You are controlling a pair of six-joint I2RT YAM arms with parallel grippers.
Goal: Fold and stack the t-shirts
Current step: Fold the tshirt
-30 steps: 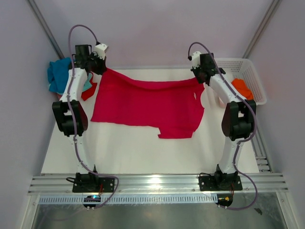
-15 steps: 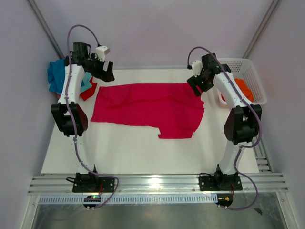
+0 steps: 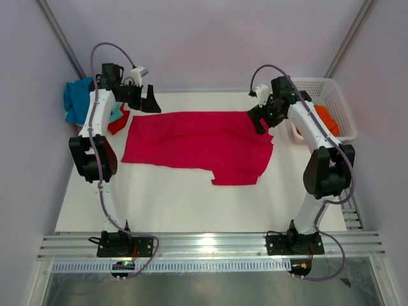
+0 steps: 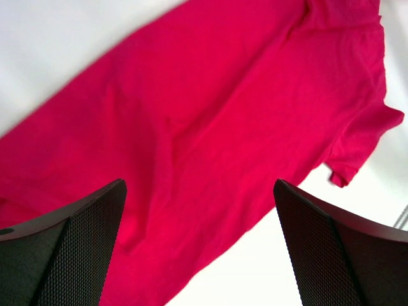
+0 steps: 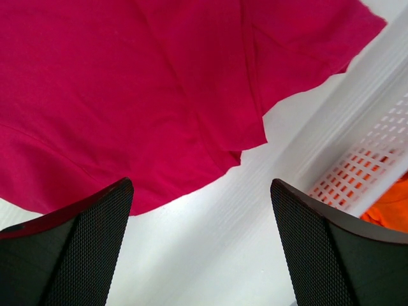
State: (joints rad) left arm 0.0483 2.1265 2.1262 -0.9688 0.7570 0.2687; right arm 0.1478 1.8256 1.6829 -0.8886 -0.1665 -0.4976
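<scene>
A large crimson t-shirt (image 3: 197, 143) lies spread across the far half of the white table, one sleeve pointing toward the near side. My left gripper (image 3: 152, 102) hovers above its far left corner, open and holding nothing. In the left wrist view the cloth (image 4: 210, 127) lies below the wide-apart fingers of the left gripper (image 4: 199, 185). My right gripper (image 3: 258, 121) hangs over the far right corner, also open. In the right wrist view the shirt's edge (image 5: 159, 83) lies beneath the right gripper (image 5: 201, 182). Blue and teal t-shirts (image 3: 76, 99) and a red one (image 3: 119, 121) are heaped at the far left.
A white lattice basket (image 3: 331, 95) stands at the far right with an orange t-shirt (image 3: 324, 118) in it. In the right wrist view the basket wall (image 5: 376, 166) and the orange cloth (image 5: 389, 210) are close by on the right. Purple walls enclose the table.
Both grippers have opened and let go of the crimson shirt's far edge. The cloth has dropped flat onto the table, and both grippers now hang over its far corners.
</scene>
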